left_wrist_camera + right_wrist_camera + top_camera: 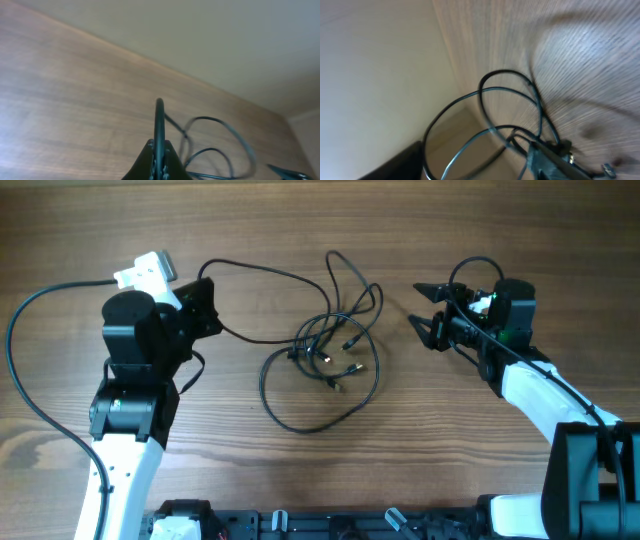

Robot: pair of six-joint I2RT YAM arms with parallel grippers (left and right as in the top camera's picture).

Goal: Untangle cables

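The left gripper (212,305) sits near the table's (300,480) left edge, pointing right, its fingers shut on a black cord that stands up as a thin strip in the left wrist view. The cord runs right up to its tip. The cables (312,345) lie tangled mid-table between the two grippers. A wide loop sags toward the near edge, silver-tipped plugs sit in the knot, and thinner loops reach toward the far edge. Toward the right edge, the right gripper (414,304) points left at the tangle. Its fingers are spread wide, with nothing between them, just clear of the nearest loop. Its own wrist view is blurred.
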